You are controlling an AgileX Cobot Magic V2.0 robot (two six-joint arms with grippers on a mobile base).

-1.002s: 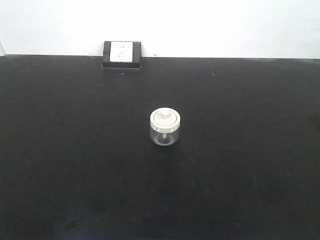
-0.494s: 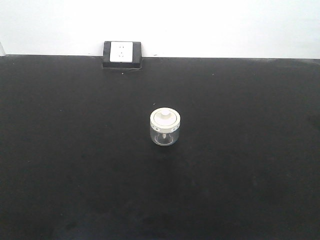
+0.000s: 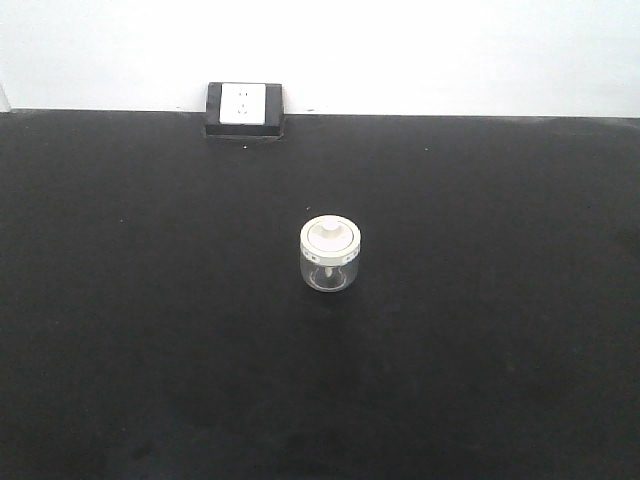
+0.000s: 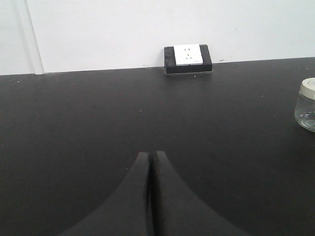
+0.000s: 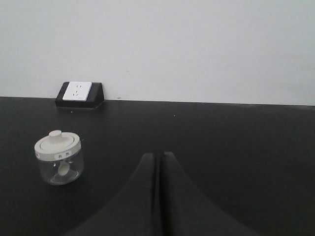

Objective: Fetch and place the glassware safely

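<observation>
**What the views cut off or leave unclear**

In the left wrist view the glass jar [image 4: 307,104] is cut by the right edge, so only its left part shows and the lid's knob lies out of frame. The left gripper [image 4: 149,156] and right gripper [image 5: 158,156] each run off the bottom edge of their own views; only the dark fingers [image 5: 179,196] show, and neither arm appears in the front view. The markings on the band around the jar's lid [image 5: 57,146] are too small to read. A pale object inside the jar is blurred through the glass. The black table [image 3: 500,350] runs past every frame's edges
</observation>
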